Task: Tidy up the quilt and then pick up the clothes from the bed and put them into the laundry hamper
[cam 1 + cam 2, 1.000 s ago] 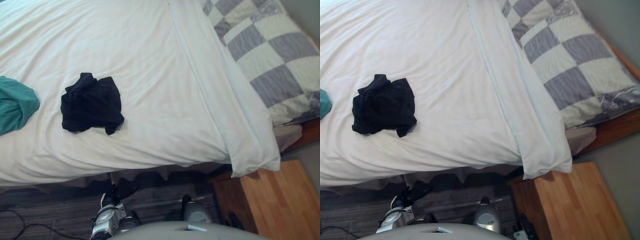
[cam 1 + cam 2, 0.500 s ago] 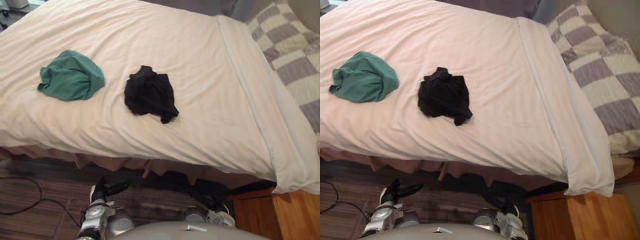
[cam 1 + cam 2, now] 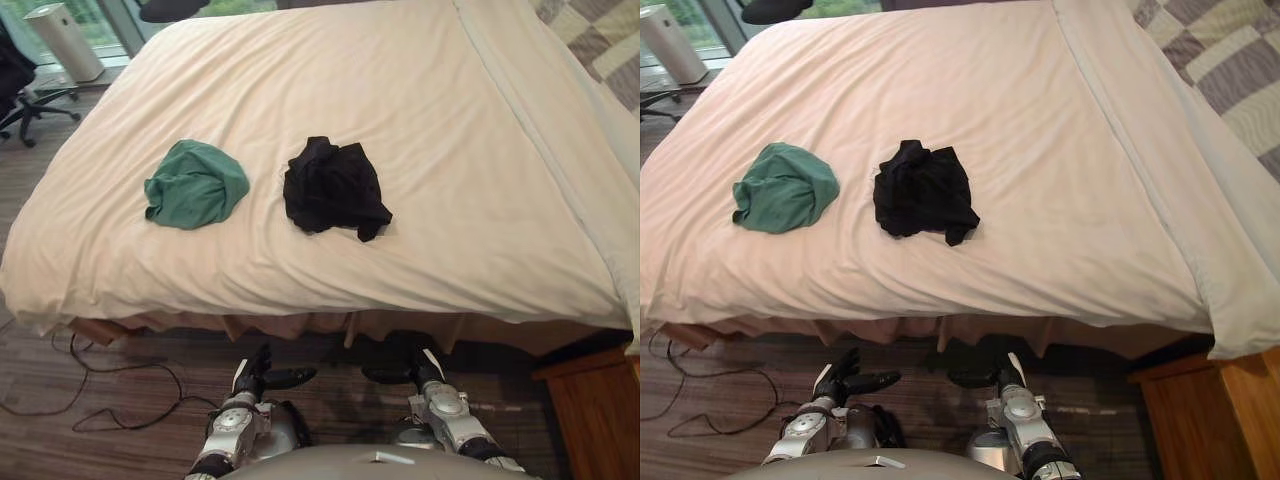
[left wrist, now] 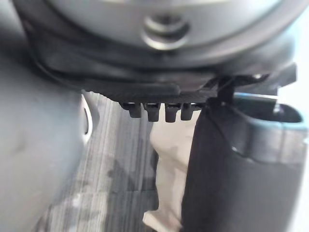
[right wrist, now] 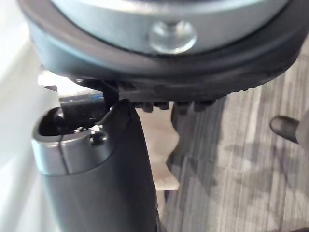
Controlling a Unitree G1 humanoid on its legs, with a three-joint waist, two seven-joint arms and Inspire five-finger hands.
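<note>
Since the earlier frames our whole view has swung along the bed, so it is the camera that has moved and not the laundry: the two garments lie on the quilt (image 3: 420,90) in the same relation as before, and the green one, cut off at the edge a second ago, is now fully in sight. We read that as turning to face the clothes, which suggests the quilt step is over and the picking up is about to begin. Nearest to us, down by the striped floor (image 3: 60,450) in front of the bed, the left hand (image 3: 262,374) and the right hand (image 3: 405,371) hang low with fingers loosely extended toward each other, holding nothing and well apart from the bedding. Just past them the quilt's near edge drapes over the side of the mattress. The quilt itself looks cream, flat and evenly spread, with only soft creases. On it, toward the near side, sits the black garment (image 3: 335,187), a crumpled dark heap with one corner trailing out. The green garment (image 3: 195,185) lies near it on our left, bunched into a rounded mound, the two close but not touching. Both look soft and limp, so we expect them to sag when lifted. Farther off, a checked pillow (image 3: 600,40) lies at the head end on our right, and a white cylinder (image 3: 65,40) stands on the floor beyond the far left corner.
</note>
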